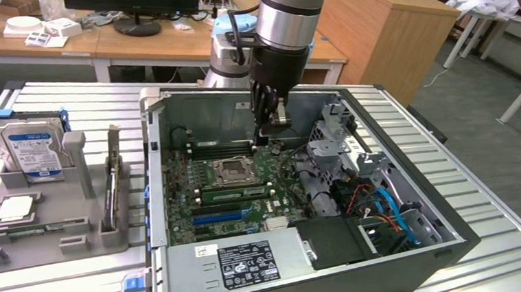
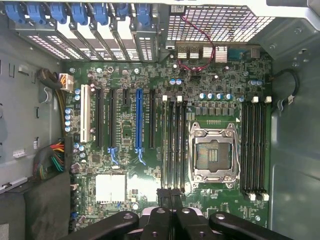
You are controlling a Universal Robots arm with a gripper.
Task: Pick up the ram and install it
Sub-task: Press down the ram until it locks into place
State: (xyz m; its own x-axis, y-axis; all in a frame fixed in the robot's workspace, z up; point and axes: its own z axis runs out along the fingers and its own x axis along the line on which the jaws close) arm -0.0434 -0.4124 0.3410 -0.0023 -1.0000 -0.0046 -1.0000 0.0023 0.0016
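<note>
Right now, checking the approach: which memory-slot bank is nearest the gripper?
The memory-slot bank between the processor socket and the blue expansion slot: the gripper sits at its end; the other bank lies beyond the socket.

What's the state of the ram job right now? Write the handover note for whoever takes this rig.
Gripper: shut, nothing seen in its grip. It hangs inside the open case, above the end of the memory slots beside the empty CPU socket.
Ram: a green stick, apparently the ram, stands in that bank of slots.
Done: by the look of it, the ram is picked up and set in a slot.
Left: whether it is fully seated and latched cannot be told; check that.
</note>
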